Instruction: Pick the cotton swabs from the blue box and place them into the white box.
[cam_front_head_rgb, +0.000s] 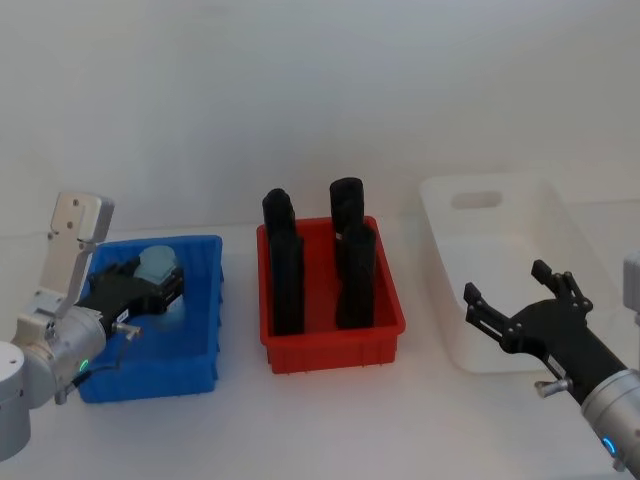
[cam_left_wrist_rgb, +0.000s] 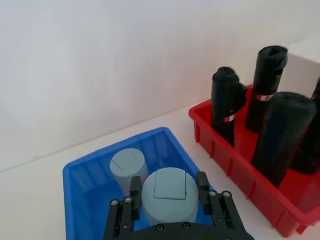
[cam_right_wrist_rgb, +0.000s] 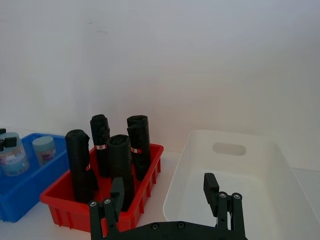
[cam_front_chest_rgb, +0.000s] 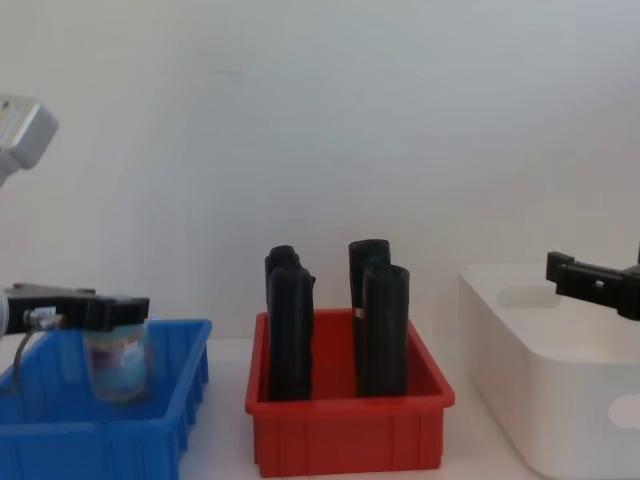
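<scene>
1. Head view: the left gripper (cam_front_head_rgb: 150, 283) is over the blue box (cam_front_head_rgb: 150, 385) at the bench's (cam_front_head_rgb: 330, 430) left side. Its jaws are clamped on the cotton swabs jar (cam_front_head_rgb: 156, 264), whose pale blue lid shows above them. The red bin (cam_front_head_rgb: 335, 345) of black cylinders (cam_front_head_rgb: 288, 270) sits in the middle and the white box (cam_front_head_rgb: 520, 235) on the right. The right gripper (cam_front_head_rgb: 505, 282) hovers at the white box's near edge with its jaws spread.
2. Left wrist view: the left gripper (cam_left_wrist_rgb: 168, 181) pinches the cotton swabs jar (cam_left_wrist_rgb: 168, 196) from both sides. A second swab jar (cam_left_wrist_rgb: 128, 167) stands just behind it inside the blue box (cam_left_wrist_rgb: 165, 133), with the red bin (cam_left_wrist_rgb: 225, 155) beside.
3. Right wrist view: the right gripper (cam_right_wrist_rgb: 163, 184) is apart and empty, above the near edge of the white box (cam_right_wrist_rgb: 235, 170). Far off, both jars show at the blue box (cam_right_wrist_rgb: 20, 195).
4. Chest view: the left gripper (cam_front_chest_rgb: 110, 312) grips the cotton swabs jar (cam_front_chest_rgb: 118, 365) near its top, within the blue box's (cam_front_chest_rgb: 100, 440) outline. The right gripper (cam_front_chest_rgb: 598, 285) hangs above the white box (cam_front_chest_rgb: 560, 400).
</scene>
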